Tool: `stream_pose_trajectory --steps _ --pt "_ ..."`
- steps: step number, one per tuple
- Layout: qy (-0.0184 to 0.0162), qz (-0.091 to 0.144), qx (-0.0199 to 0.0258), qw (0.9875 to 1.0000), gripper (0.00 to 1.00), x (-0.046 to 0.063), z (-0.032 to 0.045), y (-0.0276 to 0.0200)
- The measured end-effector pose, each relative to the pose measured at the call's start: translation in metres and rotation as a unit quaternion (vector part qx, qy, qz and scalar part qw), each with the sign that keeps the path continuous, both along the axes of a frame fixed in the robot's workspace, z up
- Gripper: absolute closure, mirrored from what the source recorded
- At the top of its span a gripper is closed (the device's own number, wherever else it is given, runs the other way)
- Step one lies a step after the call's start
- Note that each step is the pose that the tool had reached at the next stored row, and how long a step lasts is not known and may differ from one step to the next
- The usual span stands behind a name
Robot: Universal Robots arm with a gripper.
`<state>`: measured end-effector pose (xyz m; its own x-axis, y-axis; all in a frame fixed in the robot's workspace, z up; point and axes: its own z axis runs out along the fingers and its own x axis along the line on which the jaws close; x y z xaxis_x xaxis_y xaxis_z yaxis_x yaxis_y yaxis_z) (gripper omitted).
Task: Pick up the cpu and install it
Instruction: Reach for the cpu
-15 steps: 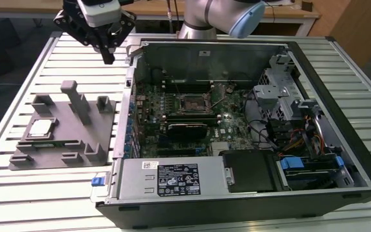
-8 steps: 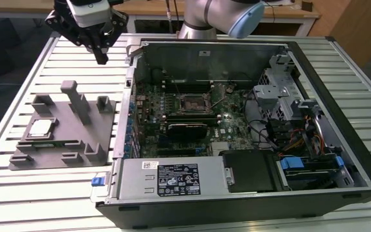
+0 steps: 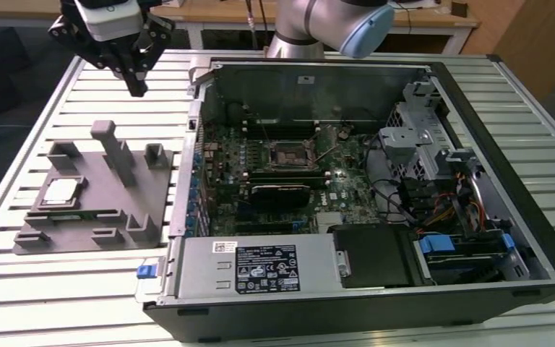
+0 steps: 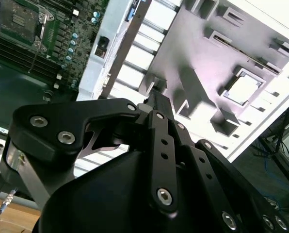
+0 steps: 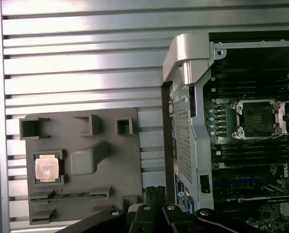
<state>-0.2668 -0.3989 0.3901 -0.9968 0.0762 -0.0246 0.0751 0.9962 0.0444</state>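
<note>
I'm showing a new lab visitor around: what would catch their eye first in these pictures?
The big open computer case on the exterior view's right stands out, its green motherboard and socket exposed. On that view's left, a grey holder on the slatted table carries the silvery cpu. The black claw hangs above the table near the holder, shut and holding nothing.

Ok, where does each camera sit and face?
Exterior view: off-arm, raised, looking down on the open computer case; arm and end effector show.
First wrist view: on the arm, facing down on the cpu in its gray holder; end effector shows.
Second wrist view: on the arm, slanting past the end effector's body toward the holder.
All share cpu and socket.
</note>
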Motion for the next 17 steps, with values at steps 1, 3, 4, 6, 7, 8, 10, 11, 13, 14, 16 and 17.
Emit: stream_pose_trajectory --steps 1,3,4,6,7,8,10,11,13,14,16,17 --pt "0.0001 0.000 0.0000 1.0000 0.89 -0.002 0.0000 0.0000" --pt "0.0000 0.000 0.0000 1.0000 0.89 -0.005 -0.0001 0.0000" --pt "0.0000 0.000 0.0000 1.0000 0.89 -0.007 -0.0002 0.0000" --pt "0.0001 0.000 0.0000 1.0000 0.89 -0.010 -0.0003 0.0000" --pt "0.0000 0.000 0.0000 1.0000 0.89 -0.012 -0.0004 0.0000" --pt "0.0001 0.000 0.0000 1.0000 0.89 -0.013 -0.0004 0.0000" --pt "0.0000 0.000 0.0000 1.0000 0.89 -0.016 -0.0005 0.0000" --pt "0.0000 0.000 0.0000 1.0000 0.89 -0.018 -0.0006 0.0000" --pt "0.0001 0.000 0.0000 1.0000 0.89 -0.021 -0.0006 0.0000" --pt "0.0001 0.000 0.0000 1.0000 0.89 -0.022 -0.0007 0.0000" --pt "0.0005 0.000 0.0000 1.0000 0.89 -0.026 -0.0007 0.0000" --pt "0.0007 0.000 0.0000 1.0000 0.89 -0.028 -0.0007 0.0000"
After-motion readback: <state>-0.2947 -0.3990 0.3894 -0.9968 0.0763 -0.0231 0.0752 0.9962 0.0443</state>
